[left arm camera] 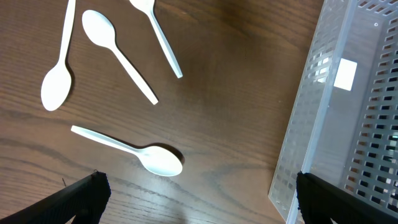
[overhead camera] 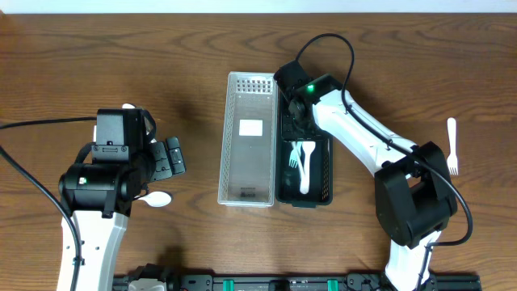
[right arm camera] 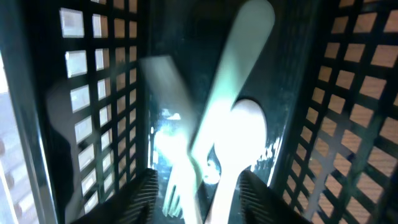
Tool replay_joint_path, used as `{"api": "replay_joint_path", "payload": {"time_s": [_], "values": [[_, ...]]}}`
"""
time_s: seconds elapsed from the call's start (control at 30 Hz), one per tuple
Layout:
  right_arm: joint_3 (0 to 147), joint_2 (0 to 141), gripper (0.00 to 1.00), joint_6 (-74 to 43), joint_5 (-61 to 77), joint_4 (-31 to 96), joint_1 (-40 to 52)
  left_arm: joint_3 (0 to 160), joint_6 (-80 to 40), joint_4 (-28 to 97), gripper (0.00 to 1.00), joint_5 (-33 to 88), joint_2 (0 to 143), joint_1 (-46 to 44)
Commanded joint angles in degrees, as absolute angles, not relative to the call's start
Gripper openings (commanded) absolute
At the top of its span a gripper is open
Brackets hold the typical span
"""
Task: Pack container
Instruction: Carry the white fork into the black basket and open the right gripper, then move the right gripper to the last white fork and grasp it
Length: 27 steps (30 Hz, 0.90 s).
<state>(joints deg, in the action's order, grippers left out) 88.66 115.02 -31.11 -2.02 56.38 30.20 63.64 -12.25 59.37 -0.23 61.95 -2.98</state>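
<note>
A black mesh basket [overhead camera: 323, 174] holds white plastic cutlery, including a fork [overhead camera: 294, 155] and a spoon [overhead camera: 307, 168]. My right gripper [overhead camera: 296, 109] is inside the basket's far end. In the right wrist view it [right arm camera: 198, 200] is open, with the cutlery lying below and between its fingers on the basket floor. My left gripper [left arm camera: 200, 198] is open wide and empty above the table. Several white spoons lie ahead of it, the nearest [left arm camera: 144, 153] just in front. One spoon [overhead camera: 158, 198] shows overhead by the left arm.
A clear perforated basket [overhead camera: 249, 89] stands against the black basket's left side and shows in the left wrist view [left arm camera: 311, 124]. A lone white fork [overhead camera: 452, 145] lies on the table at the far right.
</note>
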Motion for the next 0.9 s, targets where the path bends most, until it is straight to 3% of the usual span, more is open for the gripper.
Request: {"api": "replay_joint_path", "payload": {"time_s": [0.0,0.3,0.33,0.4,0.57,0.87], "values": [[90.2,114.1,0.51,-29.9,-2.7,57.0,30.2,64.6,-12.8,59.5,0.98,-0.7,62.1,-2.6],[105.1,105.6,0.52,-24.1,-3.7,64.5,22.9,64.6,-12.8,59.5,0.98,-0.7,62.1,-2.6],[107.0,104.2,0.57,-22.8,-4.4,65.4,21.0,64.6,-12.8,59.5,0.98,-0.7,62.1,-2.6],[109.9,102.0,0.63,-19.2,-4.7,66.7,16.9,64.6,-12.8,59.5,0.98,-0.7,62.1,-2.6],[112.2,98.5,0.64,-13.5,-4.7,72.2,1.2,64.6,-12.8,59.5,0.98,-0.7,62.1,-2.6],[105.8,102.0,0.84,-1.0,-4.7,73.1,-20.2,64.6,-12.8,59.5,0.98,-0.7,62.1,-2.6]]}}
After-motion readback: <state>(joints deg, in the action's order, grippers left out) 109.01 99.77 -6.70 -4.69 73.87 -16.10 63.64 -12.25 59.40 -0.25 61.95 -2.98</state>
